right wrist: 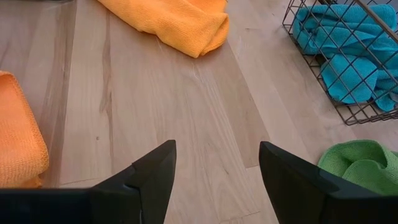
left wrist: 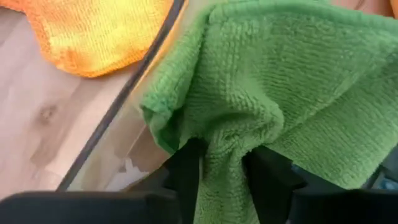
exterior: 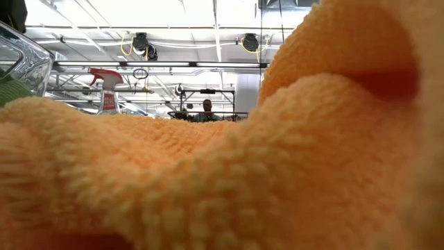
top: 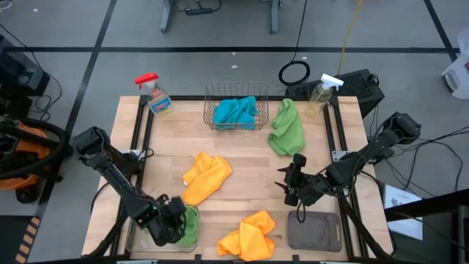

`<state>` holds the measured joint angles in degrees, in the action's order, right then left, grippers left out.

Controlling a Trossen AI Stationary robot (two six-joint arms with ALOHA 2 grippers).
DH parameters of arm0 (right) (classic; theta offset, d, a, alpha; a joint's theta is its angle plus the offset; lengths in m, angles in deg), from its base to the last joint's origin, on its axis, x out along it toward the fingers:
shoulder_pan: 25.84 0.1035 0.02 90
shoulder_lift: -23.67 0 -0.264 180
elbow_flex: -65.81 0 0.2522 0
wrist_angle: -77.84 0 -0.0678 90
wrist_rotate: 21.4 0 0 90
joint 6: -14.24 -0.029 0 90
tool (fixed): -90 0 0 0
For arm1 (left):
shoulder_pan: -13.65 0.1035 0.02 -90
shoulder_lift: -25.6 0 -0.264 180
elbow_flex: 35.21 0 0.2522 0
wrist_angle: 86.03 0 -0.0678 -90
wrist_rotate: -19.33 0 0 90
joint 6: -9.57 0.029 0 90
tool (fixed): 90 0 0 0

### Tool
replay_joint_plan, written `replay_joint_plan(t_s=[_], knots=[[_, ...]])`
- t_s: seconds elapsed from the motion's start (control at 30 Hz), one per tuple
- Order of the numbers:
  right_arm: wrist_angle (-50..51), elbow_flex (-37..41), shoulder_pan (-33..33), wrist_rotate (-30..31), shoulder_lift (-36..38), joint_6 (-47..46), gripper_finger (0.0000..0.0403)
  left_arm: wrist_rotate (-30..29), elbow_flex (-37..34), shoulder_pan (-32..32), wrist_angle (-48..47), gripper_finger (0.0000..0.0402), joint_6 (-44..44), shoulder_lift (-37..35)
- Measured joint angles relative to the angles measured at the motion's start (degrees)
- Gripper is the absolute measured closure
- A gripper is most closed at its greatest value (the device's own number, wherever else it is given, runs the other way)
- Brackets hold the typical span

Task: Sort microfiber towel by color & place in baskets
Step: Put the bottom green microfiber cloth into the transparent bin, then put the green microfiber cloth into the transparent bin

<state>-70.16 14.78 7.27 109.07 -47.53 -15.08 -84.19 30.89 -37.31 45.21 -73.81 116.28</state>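
My left gripper (top: pixel 174 220) is at the table's near left corner, letting go of a bright green towel (top: pixel 190 226) over the right end of the clear plastic bin (top: pixel 139 238). My right gripper (top: pixel 288 183) hovers open over bare table, beyond the dark grey bin (top: pixel 314 230). The copper wire basket (top: pixel 236 110) at the far edge holds teal-blue towels (top: pixel 236 111). A second green towel (top: pixel 286 127) lies right of the basket. One yellow-orange towel (top: pixel 207 176) lies mid-table and another (top: pixel 249 235) lies crumpled at the near edge. That near towel (exterior: pixel 208 180) fills the low view. My left gripper is opening on a bunched-up fold of the green towel (left wrist: pixel 224 165) between its two fingers (left wrist: pixel 186 168). The rest of the cloth (left wrist: pixel 298 87) spreads out slack beyond the fingertips, above the clear bin's rim (left wrist: pixel 146 68). Whether it rests on the bin's floor I cannot tell.
A red-capped spray bottle (top: pixel 155 95) lies at the far left corner and a white-capped one (top: pixel 322 92) at the far right corner. Bare wood (right wrist: pixel 155 106) lies under my right gripper (right wrist: pixel 217 180). A person (exterior: pixel 207 106) stands far off in the room.
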Motion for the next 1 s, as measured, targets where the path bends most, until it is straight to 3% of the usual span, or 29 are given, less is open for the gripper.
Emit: replay_joint_plan(t_s=[0.23, 0.47, 0.7, 0.8, 1.0], knots=[[0.04, 0.0, 0.0, 1.45, 0.0, 0.0, 0.0181, 2.03, 4.41, -0.11, -0.66, 0.0229, -0.3, -0.15], [0.38, 0.02, -0.89, 4.42, 0.05, 2.81, 0.0181, 2.21, 10.1, -0.11, -9.82, 0.0193, 0.13, -0.18], [10.34, 0.07, -7.08, 4.46, 1.16, 5.55, 0.0181, 3.84, 14.34, -0.11, -11.84, 0.0189, 1.68, -0.2], [14.17, 0.04, -12.71, 1.42, 1.22, 8.19, 0.0181, 2.27, 15.44, 0.3, -11.94, 0.0189, 3.84, -0.2], [14.04, 0.07, -26.58, -12.81, 1.31, 16.33, 0.0181, 0.05, 17.46, 2.36, -11.92, 0.0189, 8.31, -0.2]])
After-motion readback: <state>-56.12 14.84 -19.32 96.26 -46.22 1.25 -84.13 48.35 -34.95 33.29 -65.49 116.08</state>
